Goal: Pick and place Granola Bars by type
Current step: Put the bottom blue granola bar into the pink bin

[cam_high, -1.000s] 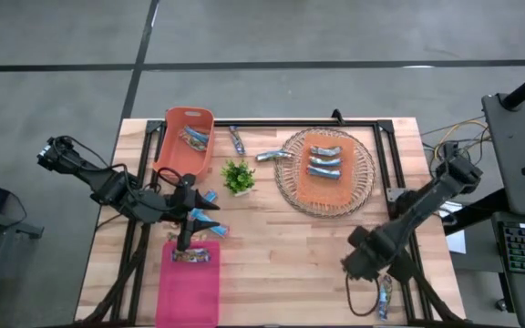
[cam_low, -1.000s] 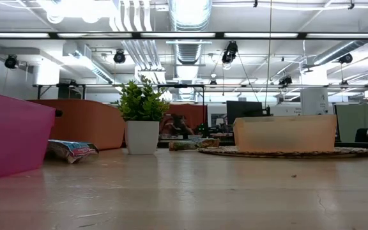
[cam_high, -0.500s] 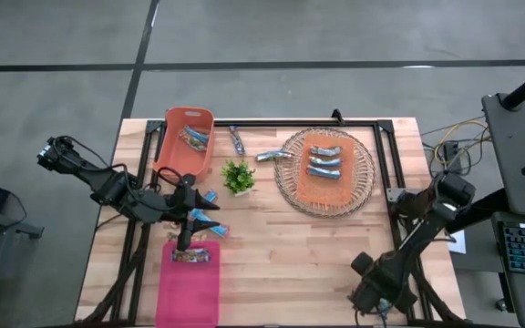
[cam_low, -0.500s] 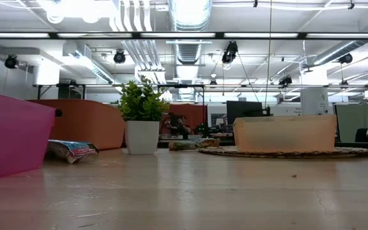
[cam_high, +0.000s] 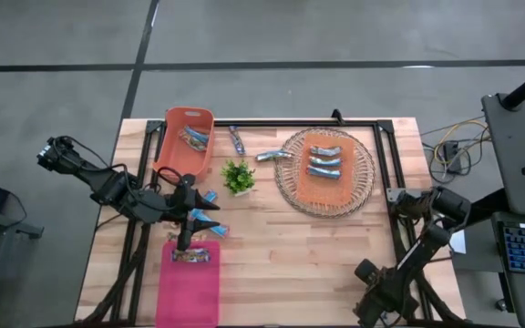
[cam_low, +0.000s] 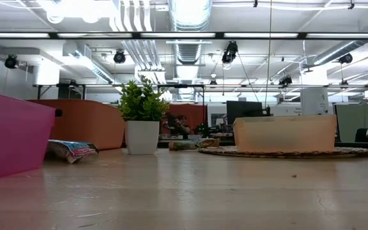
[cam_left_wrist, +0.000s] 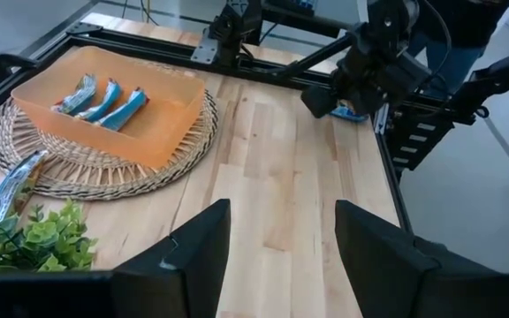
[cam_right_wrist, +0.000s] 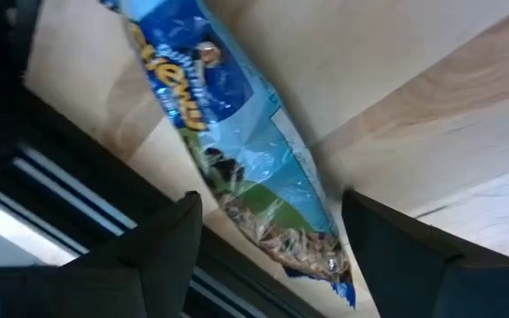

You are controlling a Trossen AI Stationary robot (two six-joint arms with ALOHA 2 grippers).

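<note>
- Wooden slats make up the table (cam_high: 281, 246), which carries a black metal frame (cam_high: 299, 125) around its far part and sides.
- An orange bin (cam_high: 186, 137) sits at the far left with a few granola bars (cam_high: 195, 137) inside; a pink bin (cam_high: 190, 282) at the near left holds one bar (cam_high: 195, 256) at its far end.
- Between the two bins and the woven tray (cam_high: 361, 173) stands a small green plant (cam_high: 238, 176) in a white pot; in the low view it rises in front of the orange bin.
- On the woven tray rests a shallow orange tray (cam_high: 326, 173) holding three silver-blue bars (cam_high: 324, 164) side by side; another silver-blue bar (cam_high: 270, 156) lies against the woven rim, and one more (cam_high: 237, 141) lies near the frame's far rail.
- Bright blue bars (cam_high: 210, 228) lie loose on the wood just beside the left gripper (cam_high: 186, 239), which hangs over the pink bin's far end, its fingers (cam_left_wrist: 193, 261) apart with nothing between them.
- At the table's near right corner, the right gripper (cam_right_wrist: 268, 230) points down at a bright blue bar (cam_right_wrist: 237, 168) with a glossy wrapper printed with white lettering and a picture of oats; the bar lies on the wood beside the black rail, between the parted fingers (cam_right_wrist: 162, 256), which do not touch it.
</note>
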